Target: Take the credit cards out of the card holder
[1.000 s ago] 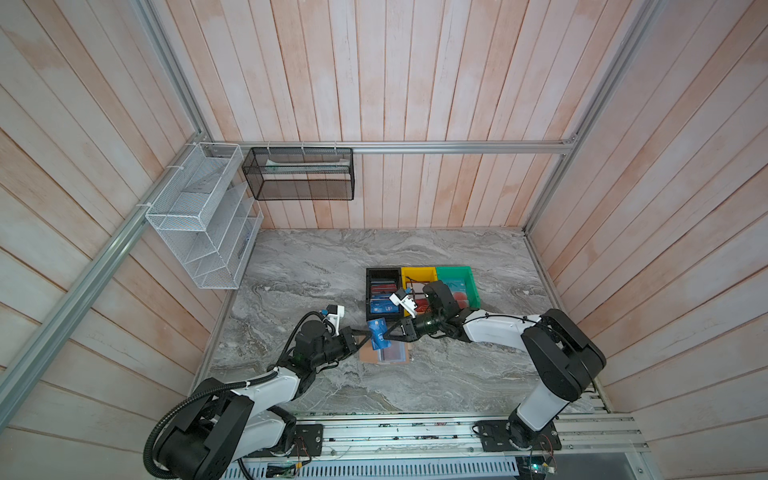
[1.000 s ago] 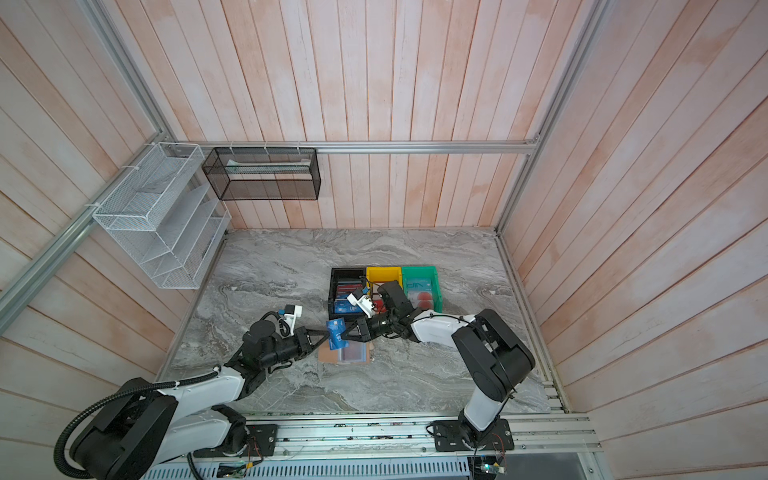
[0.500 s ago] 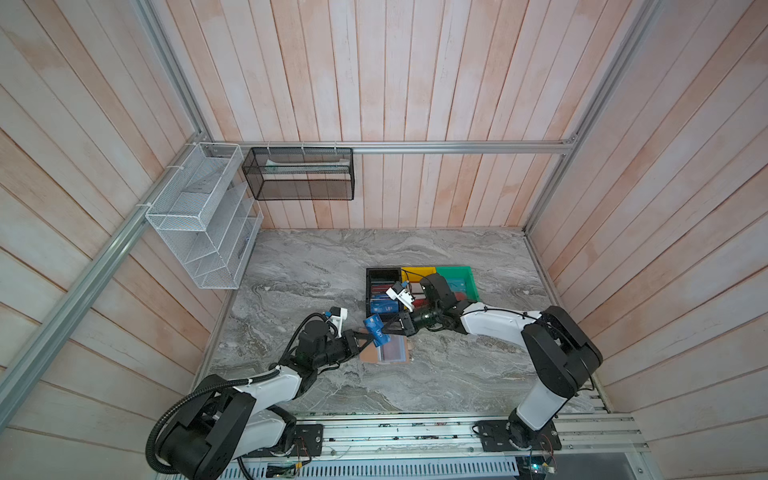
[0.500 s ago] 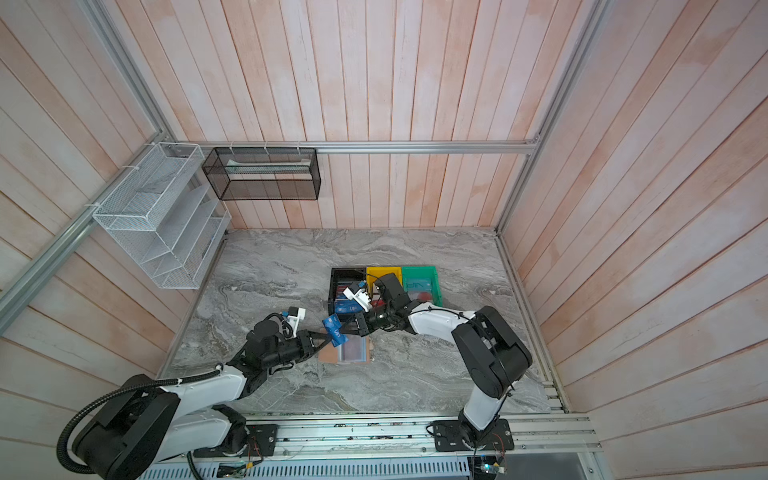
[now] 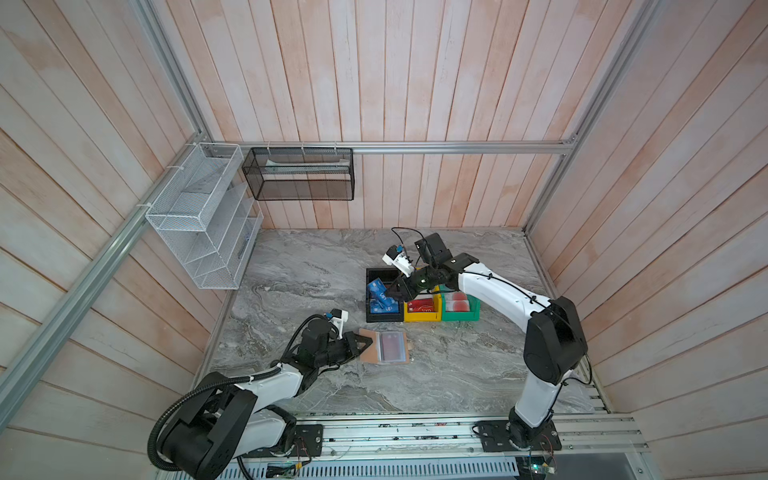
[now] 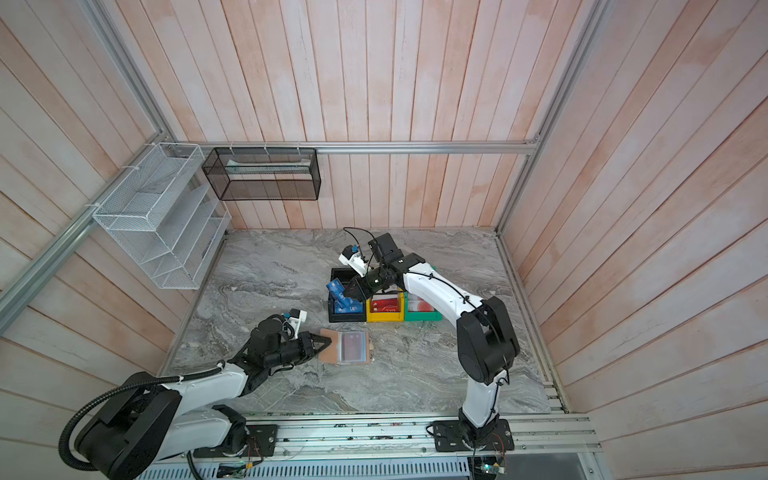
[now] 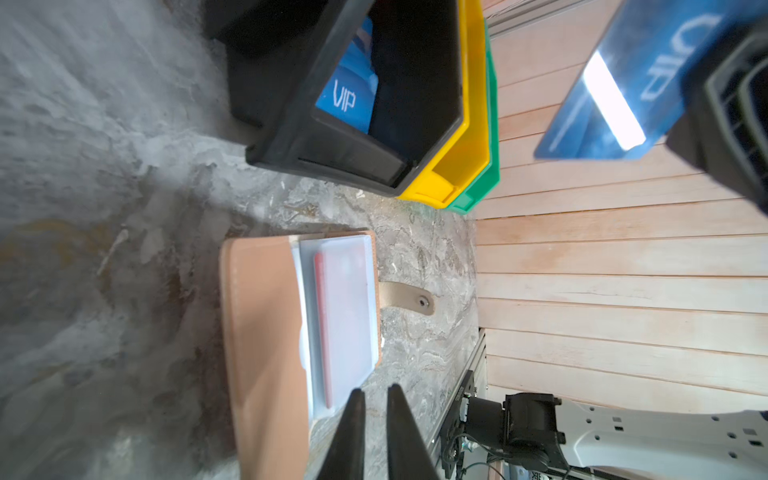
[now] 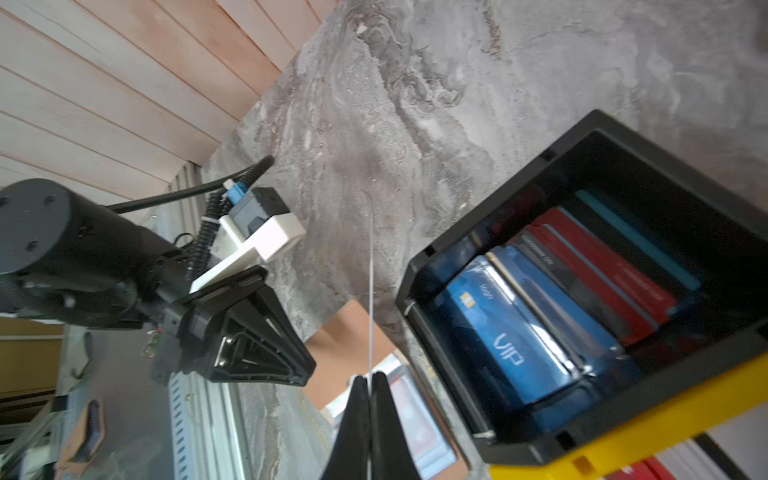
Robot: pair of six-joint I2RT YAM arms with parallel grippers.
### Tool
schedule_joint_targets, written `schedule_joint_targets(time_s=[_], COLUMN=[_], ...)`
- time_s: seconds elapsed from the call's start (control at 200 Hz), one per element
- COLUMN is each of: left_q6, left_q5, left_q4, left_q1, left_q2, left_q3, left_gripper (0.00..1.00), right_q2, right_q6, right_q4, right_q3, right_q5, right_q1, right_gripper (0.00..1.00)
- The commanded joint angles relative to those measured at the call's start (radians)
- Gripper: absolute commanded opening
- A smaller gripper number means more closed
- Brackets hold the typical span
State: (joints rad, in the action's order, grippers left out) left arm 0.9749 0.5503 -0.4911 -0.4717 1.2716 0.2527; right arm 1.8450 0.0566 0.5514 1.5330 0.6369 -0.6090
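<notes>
Altogether three bins (image 5: 422, 317), one card holder (image 5: 369, 352).

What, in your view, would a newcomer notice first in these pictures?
The blue plastic "VIP" card pinched in the right gripper, aloft by the black plastic bin that heads a row with a yellow bin and a green bin. Next, the open tan leather-look card holder flat on the grey marble table by the left gripper.

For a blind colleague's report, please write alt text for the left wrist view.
The open card holder lies on the table, a red card in its sleeve, by the left fingers. Three bins stand beyond; the right fingers hold a blue card.
</notes>
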Motion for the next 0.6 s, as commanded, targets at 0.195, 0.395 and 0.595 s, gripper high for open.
schedule_joint_targets(time_s=[0.195, 0.395, 0.595], left_q6=[-0.048, -0.050, -0.050], left_q5=[-0.032, -0.038, -0.036], left_q4=[0.043, 0.036, 0.016], left_q1=[-0.001, -0.001, -0.001], left_q2=[0.076, 0.115, 0.146], left_q3=[0.036, 0.034, 0.033], left_gripper=[0.14, 0.15, 0.14], right_q2=[0.109, 0.167, 0.166], right_q6=[0.190, 0.213, 0.232], right_q4=[0.165, 0.183, 0.179], right_q3=[0.136, 0.177, 0.158], right_q5=[-0.397, -0.496, -0.552], right_q1=[-0.091, -0.121, -0.123], right_gripper=[0.00, 0.00, 0.00])
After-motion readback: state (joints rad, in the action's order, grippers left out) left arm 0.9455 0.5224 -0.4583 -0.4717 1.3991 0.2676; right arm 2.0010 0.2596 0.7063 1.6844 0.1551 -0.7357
